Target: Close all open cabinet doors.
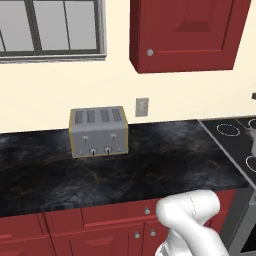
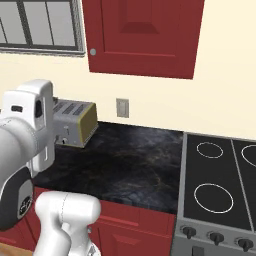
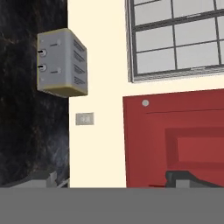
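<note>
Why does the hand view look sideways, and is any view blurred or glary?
Hand view: rolled, so the toaster and counter run up its left side; slightly soft. Left and right base views: sharp, flat even light, no glare on the cabinet door.

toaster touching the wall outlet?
Apart. Left base view: bare cream wall separates the toaster from the wall outlet, which sits higher and to its right.
</note>
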Controlling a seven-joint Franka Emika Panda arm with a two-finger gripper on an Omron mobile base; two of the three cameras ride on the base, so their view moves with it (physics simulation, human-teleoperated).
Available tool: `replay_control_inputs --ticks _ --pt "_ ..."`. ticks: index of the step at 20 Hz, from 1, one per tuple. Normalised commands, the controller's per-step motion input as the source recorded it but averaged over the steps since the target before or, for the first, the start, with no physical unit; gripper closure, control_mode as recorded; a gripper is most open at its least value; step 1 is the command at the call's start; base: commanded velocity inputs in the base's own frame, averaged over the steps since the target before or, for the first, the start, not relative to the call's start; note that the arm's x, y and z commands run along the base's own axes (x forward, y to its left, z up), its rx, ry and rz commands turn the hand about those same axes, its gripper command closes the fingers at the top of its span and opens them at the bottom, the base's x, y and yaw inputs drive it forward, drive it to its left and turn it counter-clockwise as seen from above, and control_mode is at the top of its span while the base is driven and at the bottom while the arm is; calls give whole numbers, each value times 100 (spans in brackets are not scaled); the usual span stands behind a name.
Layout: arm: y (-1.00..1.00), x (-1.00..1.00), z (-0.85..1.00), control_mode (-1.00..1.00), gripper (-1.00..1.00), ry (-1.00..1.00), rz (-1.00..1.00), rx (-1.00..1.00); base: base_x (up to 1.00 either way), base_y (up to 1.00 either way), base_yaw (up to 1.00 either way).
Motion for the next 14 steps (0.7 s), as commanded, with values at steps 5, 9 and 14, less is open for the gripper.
replay_control_inputs --ticks 5,9,14 --pt "2 -23 0 -100 -100 0 0 0 0 0 0" --pt "18 34 -1 -100 -100 0 0 0 0 0 0" --pt "4 11 -1 100 -100 0 0 0 23 19 -1"
